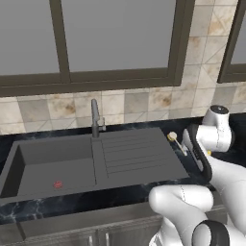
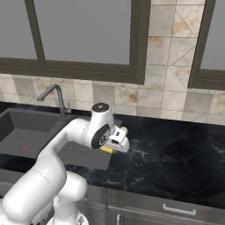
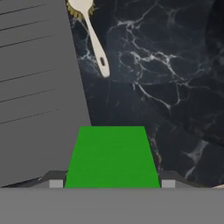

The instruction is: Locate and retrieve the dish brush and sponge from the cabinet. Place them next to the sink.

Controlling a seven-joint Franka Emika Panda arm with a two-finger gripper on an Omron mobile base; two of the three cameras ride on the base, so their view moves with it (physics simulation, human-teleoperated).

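The sponge [image 3: 111, 157] shows its green face between my fingertips in the hand view, and its yellow layer [image 2: 106, 149] shows under the hand in the right base view. My gripper [image 2: 110, 147] is shut on it, low over the black counter just right of the sink [image 1: 139, 153]. The dish brush [image 3: 94, 39] lies on the counter beyond the sponge, beside the ribbed drainboard [image 3: 35, 87], white handle toward me and yellow bristles away. In the left base view the brush [image 1: 175, 140] lies by the sink's right edge. The cabinet is below the counter.
The grey faucet [image 1: 95, 117] stands behind the basin. Black marble counter [image 2: 167, 145] stretches right of the sink. A tiled wall and large dark-framed windows [image 2: 83, 30] rise behind. Lower drawer fronts with a silver handle [image 2: 179, 210] run below the counter edge.
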